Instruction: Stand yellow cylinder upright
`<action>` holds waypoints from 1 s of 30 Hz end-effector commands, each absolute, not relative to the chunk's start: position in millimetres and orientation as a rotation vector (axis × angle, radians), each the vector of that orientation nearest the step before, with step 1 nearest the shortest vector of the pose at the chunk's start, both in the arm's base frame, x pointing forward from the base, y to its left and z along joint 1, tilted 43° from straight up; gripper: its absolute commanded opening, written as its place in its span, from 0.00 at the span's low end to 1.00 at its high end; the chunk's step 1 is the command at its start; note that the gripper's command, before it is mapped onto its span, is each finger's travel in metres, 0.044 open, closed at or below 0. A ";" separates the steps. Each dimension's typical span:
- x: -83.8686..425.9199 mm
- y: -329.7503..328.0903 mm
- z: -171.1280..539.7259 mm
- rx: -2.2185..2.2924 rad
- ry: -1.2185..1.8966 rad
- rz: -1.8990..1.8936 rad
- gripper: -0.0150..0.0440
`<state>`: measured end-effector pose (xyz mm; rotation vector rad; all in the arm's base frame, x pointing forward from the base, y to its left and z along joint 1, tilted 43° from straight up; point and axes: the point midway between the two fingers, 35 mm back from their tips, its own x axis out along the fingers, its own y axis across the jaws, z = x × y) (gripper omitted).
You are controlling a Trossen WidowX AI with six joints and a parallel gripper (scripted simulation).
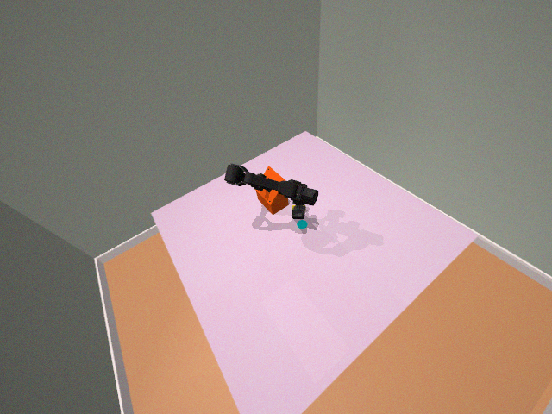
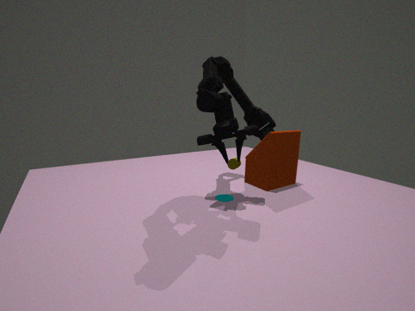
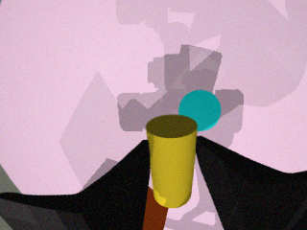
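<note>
The gripper (image 2: pixel 231 159) clamps the yellow tall cylinder (image 3: pixel 171 161) between its fingers and holds it above the pink table top (image 2: pixel 100 201), near an orange wedge block (image 2: pixel 273 161) and well clear of the surface. The cyan circle (image 2: pixel 224 197) lies below, slightly offset from the cylinder's lower end. Lowering from this line risks landing the base across the circle's edge; a tilted touchdown could topple the cylinder on release.

Black arm bent over, gripper (image 2: pixel 230 157) pointing down, raised off worktop (image 2: pixel 100 207), clamped on yellow tall cylinder (image 2: pixel 233 163)
</note>
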<state>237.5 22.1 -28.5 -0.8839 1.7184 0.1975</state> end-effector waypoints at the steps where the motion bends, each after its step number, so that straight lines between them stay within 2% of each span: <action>1: 236.0 21.7 -29.9 -0.858 1.708 0.226 0.43; 30: 232.1 18.4 -42.6 -0.710 1.624 0.365 0.43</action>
